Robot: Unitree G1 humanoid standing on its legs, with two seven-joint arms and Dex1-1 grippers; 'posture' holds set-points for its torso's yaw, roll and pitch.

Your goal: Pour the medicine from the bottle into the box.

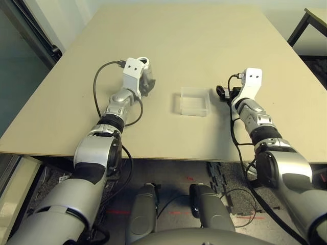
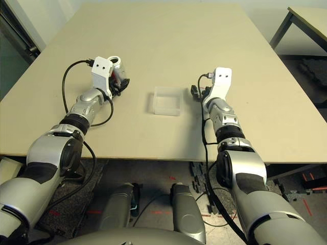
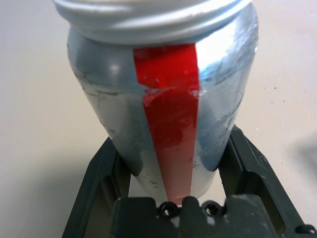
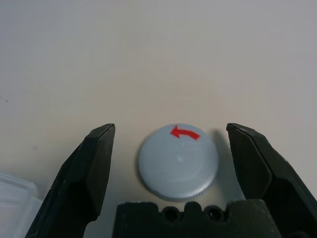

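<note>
My left gripper (image 1: 147, 83) is shut on the bottle (image 3: 163, 89), a silvery-grey cylinder with a red label strip. It holds the bottle just above the table, left of the box, and the threaded neck is bare. The box (image 1: 194, 101), a shallow clear tray, sits at the table's middle between my arms. Just right of the box, my right gripper (image 4: 171, 130) stands open. The round grey cap (image 4: 178, 161) with a red arrow lies flat on the table between its fingers, touching neither. The medicine is hidden from view.
A black cable (image 1: 97, 92) loops on the table beside my left wrist. The tan table (image 1: 179, 30) stretches wide and bare beyond the box. Another table's dark leg (image 1: 301, 25) stands off the far right corner.
</note>
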